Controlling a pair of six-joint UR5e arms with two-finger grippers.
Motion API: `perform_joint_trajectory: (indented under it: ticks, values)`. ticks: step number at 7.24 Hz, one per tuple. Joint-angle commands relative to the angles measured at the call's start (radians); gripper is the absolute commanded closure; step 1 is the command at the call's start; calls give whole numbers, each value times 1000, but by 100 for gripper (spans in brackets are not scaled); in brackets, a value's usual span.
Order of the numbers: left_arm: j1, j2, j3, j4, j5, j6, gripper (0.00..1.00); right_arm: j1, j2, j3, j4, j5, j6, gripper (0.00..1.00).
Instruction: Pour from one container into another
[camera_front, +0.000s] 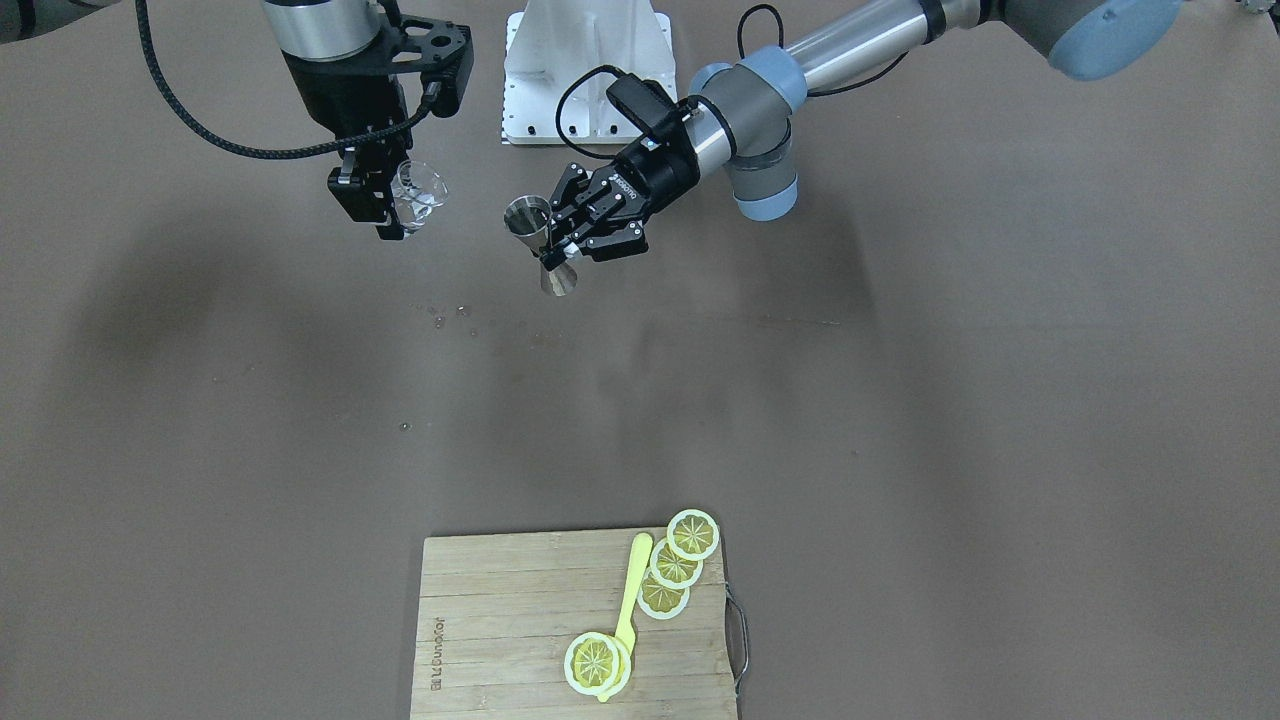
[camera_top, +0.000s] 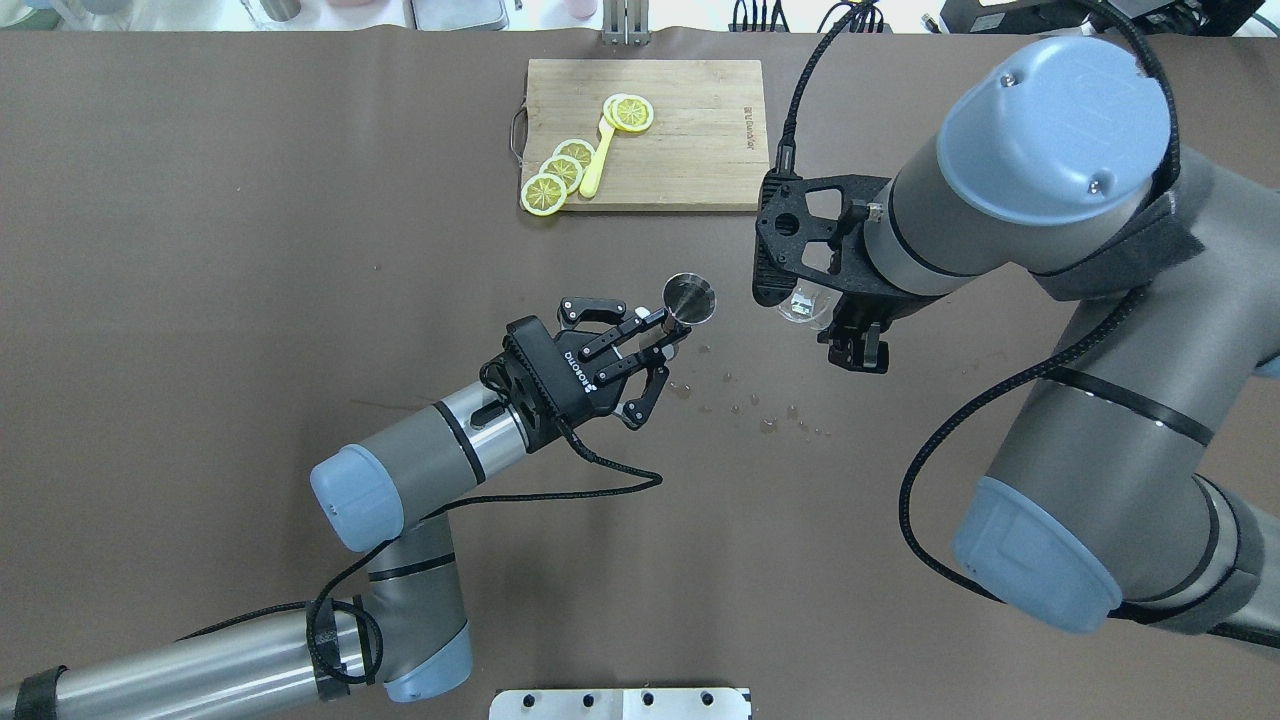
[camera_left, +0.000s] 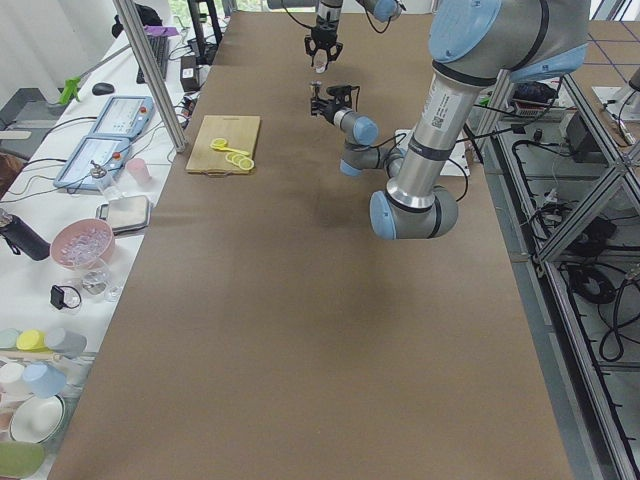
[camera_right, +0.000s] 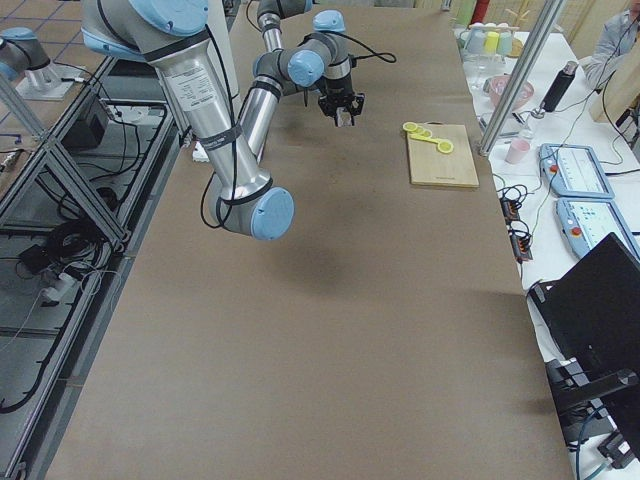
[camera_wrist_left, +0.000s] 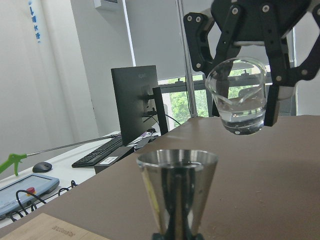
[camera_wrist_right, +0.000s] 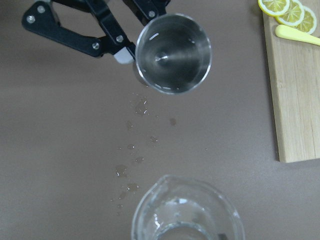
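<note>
Left gripper (camera_front: 560, 243) clamps an upright steel jigger (camera_front: 527, 216); right gripper (camera_front: 398, 212) grips a clear, part-filled beaker (camera_front: 422, 190)

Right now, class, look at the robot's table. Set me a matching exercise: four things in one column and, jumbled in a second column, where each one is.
Things:
1. metal jigger
2. glass beaker
3. lemon slices
4. water drops

Places:
A. lying on the wooden board
B. held in the right claw
C. spilled on the brown table
D. held in the left claw

Pairs: 1-D, 2-B, 3-A, 4-C
</note>
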Motion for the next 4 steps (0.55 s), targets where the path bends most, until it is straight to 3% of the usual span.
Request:
perform_joint_trajectory:
  ticks: [1, 4]
  values:
    - [1, -1, 0, 0, 0, 0, 100, -3, 43, -41, -5, 8, 10, 100]
    - [1, -2, 1, 0, 0, 0, 100, -1, 92, -73, -50, 8, 15, 100]
